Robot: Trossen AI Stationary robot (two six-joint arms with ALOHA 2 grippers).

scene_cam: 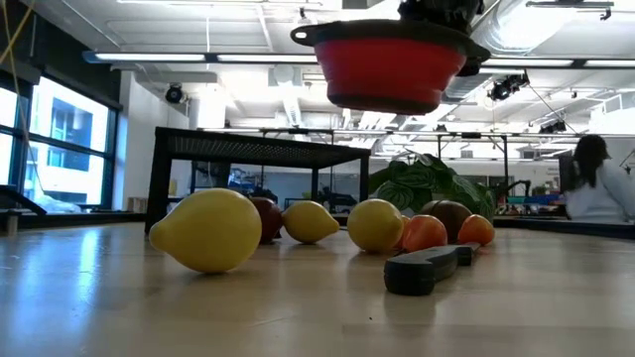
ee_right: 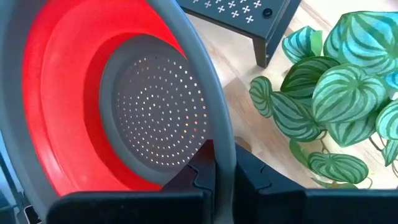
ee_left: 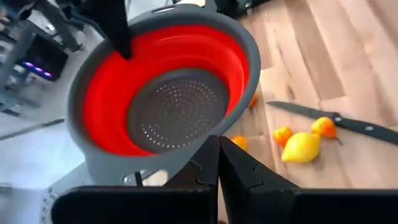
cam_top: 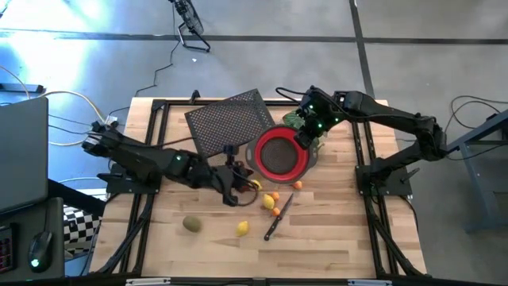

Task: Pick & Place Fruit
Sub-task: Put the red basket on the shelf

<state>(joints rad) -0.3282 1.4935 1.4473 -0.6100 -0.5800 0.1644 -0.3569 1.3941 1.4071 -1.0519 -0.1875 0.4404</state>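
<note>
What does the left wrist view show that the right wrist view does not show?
Only the left wrist view shows fruit: a yellow lemon and small orange fruits beside the black-handled knife on the table. Only the right wrist view shows the green leafy plant and a leg of the black perforated rack. Both show the empty red colander, with its grey rim clamped between the right gripper fingers.

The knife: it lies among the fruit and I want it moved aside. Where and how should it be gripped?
Grip the knife by its black handle, the end nearer the table's front, coming straight down with jaws across its width. It lies flat, and that end is clear of the oranges beside the blade.
</note>
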